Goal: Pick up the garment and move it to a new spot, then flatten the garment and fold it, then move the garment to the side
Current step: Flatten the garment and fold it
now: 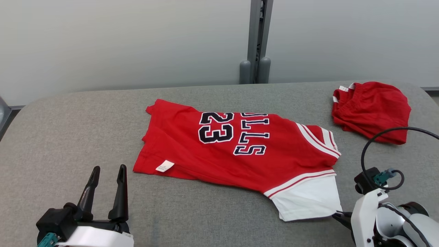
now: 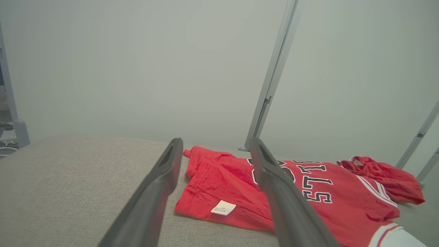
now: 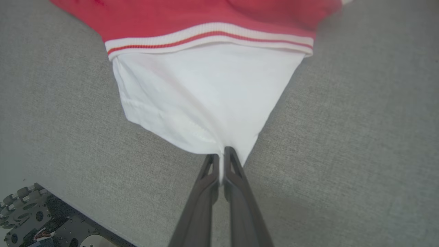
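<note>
The red cloth jersey with a black-and-white 23 and a white sleeve (image 1: 240,147) lay flat on the grey cloth-covered table (image 1: 68,130). The right pincer (image 3: 221,155) was pressed together on the nearest corner of the white sleeve, pinching the cloth between its tips. The rest of the jersey spread out past those tips. The left pincer (image 1: 108,168) was spread wide and held nothing. The jersey's bottom edge, with a small white label (image 1: 164,166), lay just ahead of it and a bit to its right. A crumpled red cloth bundle with white stripes (image 1: 372,109) sat far beyond the right pincer, apart from the jersey.
</note>
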